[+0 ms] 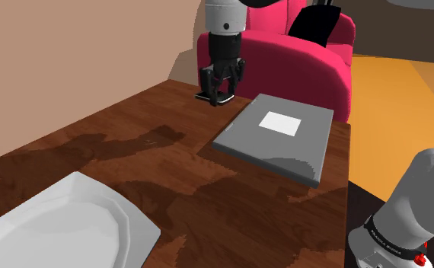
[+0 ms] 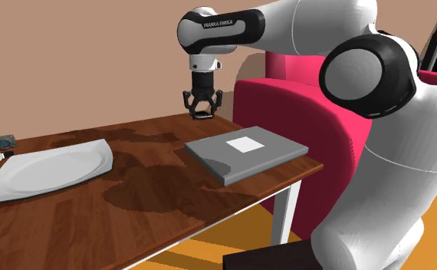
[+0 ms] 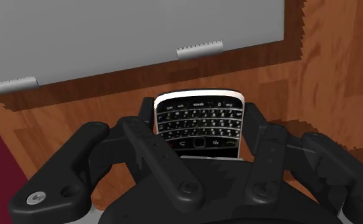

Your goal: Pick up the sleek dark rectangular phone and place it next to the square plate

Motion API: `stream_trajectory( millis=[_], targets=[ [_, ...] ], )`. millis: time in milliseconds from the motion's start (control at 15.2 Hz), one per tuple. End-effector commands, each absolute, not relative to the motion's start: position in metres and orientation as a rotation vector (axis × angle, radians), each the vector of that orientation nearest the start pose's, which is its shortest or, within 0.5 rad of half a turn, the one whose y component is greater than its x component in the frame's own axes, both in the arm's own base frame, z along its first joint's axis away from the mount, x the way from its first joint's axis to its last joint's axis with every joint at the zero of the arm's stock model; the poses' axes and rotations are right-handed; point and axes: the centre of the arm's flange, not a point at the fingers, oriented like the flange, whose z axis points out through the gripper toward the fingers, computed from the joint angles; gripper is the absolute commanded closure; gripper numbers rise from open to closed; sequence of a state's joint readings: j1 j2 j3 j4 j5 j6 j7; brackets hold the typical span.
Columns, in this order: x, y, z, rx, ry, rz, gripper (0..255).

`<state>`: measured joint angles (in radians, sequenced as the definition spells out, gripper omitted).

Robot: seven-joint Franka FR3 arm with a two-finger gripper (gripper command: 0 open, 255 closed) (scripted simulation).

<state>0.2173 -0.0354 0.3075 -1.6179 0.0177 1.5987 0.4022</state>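
Black two-finger gripper pinching sleek black keypad phone at table's far edge.
Fingers clasp phone's long sides, so its long axis runs btwn them, keypad up; can't tell if it's off the dark-brown wooden table. Phone sits just beside grey flat slab w/ white square, near pink armchair. White square plate w/ cut corners lies well apart, toward shoulder view's lower left. Arm reaches out, wrist pointing straight down. Next, I'd judge: lift, carry over to plate's side.
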Motion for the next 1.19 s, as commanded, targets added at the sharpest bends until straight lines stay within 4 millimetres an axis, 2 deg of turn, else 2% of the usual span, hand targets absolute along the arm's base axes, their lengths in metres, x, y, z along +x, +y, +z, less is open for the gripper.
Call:
stream_trajectory(
  millis=[0, 726, 1122],
  targets=[
    [0.456, 0.297, 0.623, -3.123, -0.189, -0.015, 255],
    [0.372, 0.417, 0.623, -3.123, -0.189, -0.015, 255],
    [0.372, 0.417, 0.592, -3.123, -0.189, -0.015, 255]
  ],
)
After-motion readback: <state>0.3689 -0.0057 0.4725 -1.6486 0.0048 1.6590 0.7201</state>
